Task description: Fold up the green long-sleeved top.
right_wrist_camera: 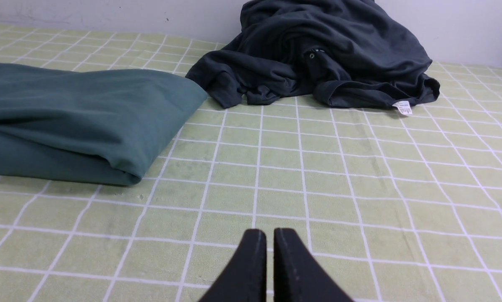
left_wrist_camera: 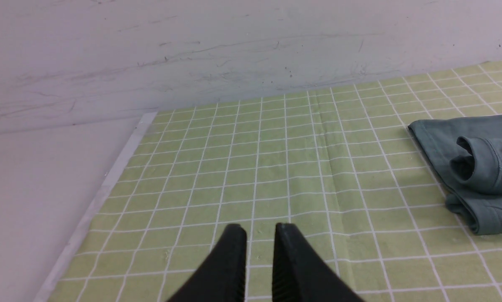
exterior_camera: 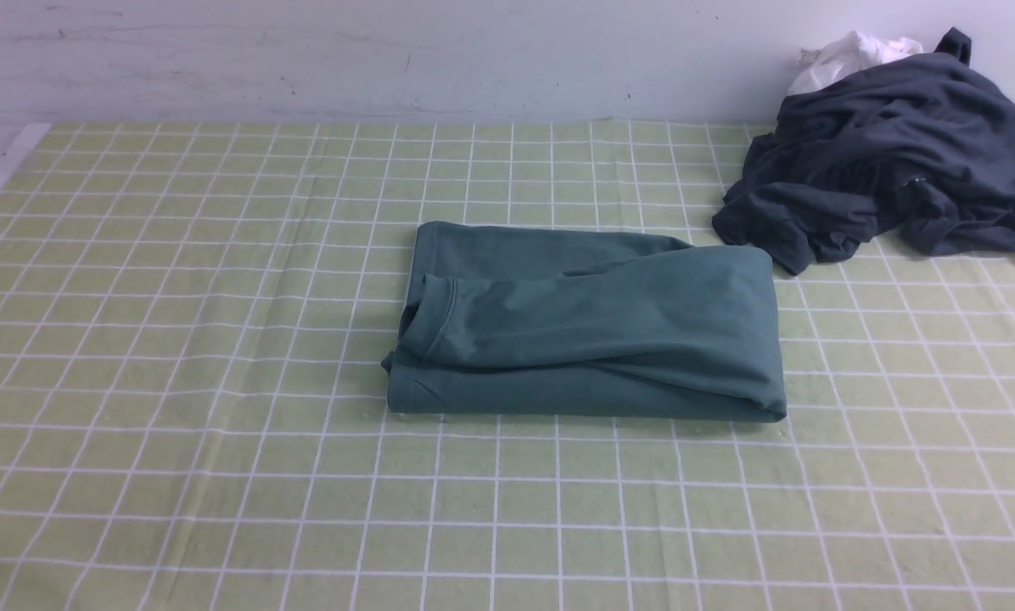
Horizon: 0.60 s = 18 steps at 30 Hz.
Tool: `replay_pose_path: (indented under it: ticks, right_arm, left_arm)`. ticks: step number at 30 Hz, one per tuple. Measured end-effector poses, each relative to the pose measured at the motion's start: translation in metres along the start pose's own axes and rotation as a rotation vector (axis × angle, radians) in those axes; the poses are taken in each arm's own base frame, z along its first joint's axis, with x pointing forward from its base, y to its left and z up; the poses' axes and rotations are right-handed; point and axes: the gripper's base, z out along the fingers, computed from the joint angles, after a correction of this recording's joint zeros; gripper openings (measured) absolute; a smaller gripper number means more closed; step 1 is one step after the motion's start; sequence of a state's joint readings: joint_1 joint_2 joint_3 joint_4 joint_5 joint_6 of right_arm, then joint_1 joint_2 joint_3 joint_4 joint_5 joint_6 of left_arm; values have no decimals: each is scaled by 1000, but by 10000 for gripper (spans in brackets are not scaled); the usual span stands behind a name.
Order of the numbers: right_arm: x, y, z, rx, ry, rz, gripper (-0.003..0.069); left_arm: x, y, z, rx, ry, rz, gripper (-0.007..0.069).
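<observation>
Front view high over the table, wrist views low, apparently near cloth, all sharing green top point(exterior_camera: 588, 327).

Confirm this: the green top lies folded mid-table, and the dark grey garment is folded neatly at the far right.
Not quite. The dark grey garment at the far right is a crumpled heap, not folded neatly, as the front view shows. The green top does lie folded mid-table.

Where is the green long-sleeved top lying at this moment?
In the front view, the green long-sleeved top lies folded near the middle of the checked tablecloth, slightly right of centre, just left of the crumpled dark grey garment at the far right.
</observation>
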State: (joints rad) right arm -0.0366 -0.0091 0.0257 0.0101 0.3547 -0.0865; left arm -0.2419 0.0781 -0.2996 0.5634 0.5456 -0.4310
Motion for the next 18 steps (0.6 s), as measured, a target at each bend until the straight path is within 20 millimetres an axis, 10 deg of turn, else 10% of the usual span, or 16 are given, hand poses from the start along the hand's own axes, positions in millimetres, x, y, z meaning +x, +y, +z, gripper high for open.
replay_pose_path:
  ticks: [18]
  right_arm:
    - [0,0,0,0,0,5,25]
  left_arm:
    - [15,-2,2,-4,26,-20,90]
